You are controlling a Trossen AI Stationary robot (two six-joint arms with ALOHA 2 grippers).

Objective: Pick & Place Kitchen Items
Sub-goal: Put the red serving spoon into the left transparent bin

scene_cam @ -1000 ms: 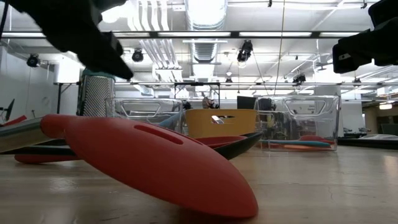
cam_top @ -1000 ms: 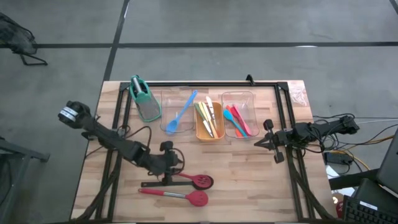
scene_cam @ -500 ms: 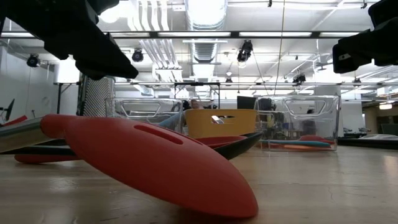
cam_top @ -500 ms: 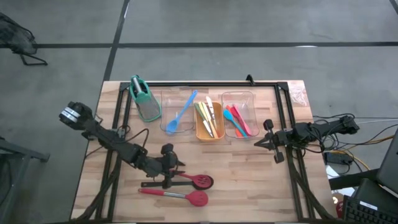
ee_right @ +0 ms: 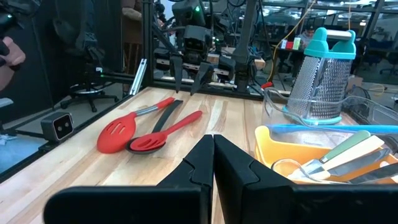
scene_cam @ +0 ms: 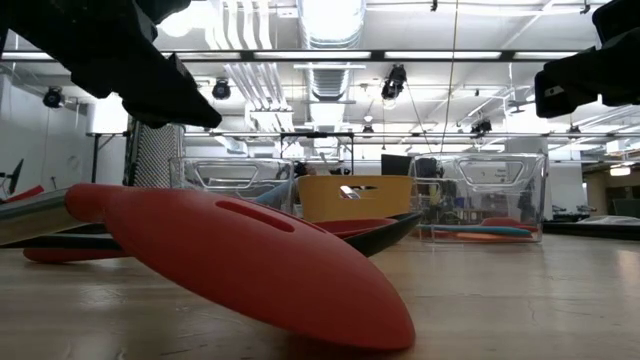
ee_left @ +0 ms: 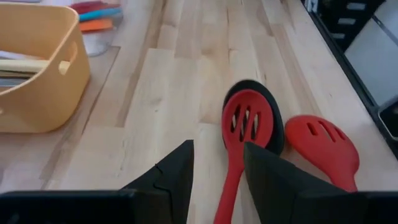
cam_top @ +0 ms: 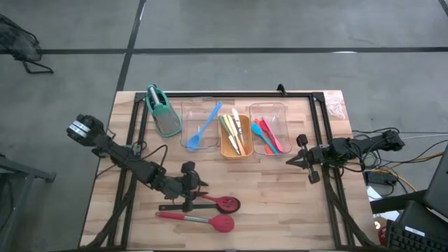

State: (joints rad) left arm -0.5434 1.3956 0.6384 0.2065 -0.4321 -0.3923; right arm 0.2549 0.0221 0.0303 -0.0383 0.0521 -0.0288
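Note:
Two red slotted spoons lie near the table's front. One [ee_left: 249, 118] rests with its head on a black spoon's head [ee_left: 277, 127]. The other [ee_left: 326, 146] lies beside them on the wood. My left gripper [ee_left: 217, 168] is open and slants down above the handles [cam_top: 183, 207]; the stacked red spoon's handle [ee_left: 227, 193] runs between its fingers, apart from both. My right gripper [ee_right: 213, 162] is shut and holds nothing at the table's right edge [cam_top: 297, 159]. More utensils lie in trays at the back: a blue spoon [cam_top: 203, 126], pale ones [cam_top: 234, 133], pink and orange ones [cam_top: 269, 136].
A teal-and-grey grater holder [cam_top: 162, 110] stands at the back left, beside a clear tray [cam_top: 187, 112], an orange tray [cam_top: 236, 150] and another clear tray [cam_top: 283, 112]. A black frame rail [cam_top: 231, 94] runs along the far edge. Bare wood [cam_top: 280, 203] lies right of the spoons.
My left gripper has tipped further down toward the spoon handles and sunk slightly, staying open; it has kept still for the last half second. The spoons have not moved.

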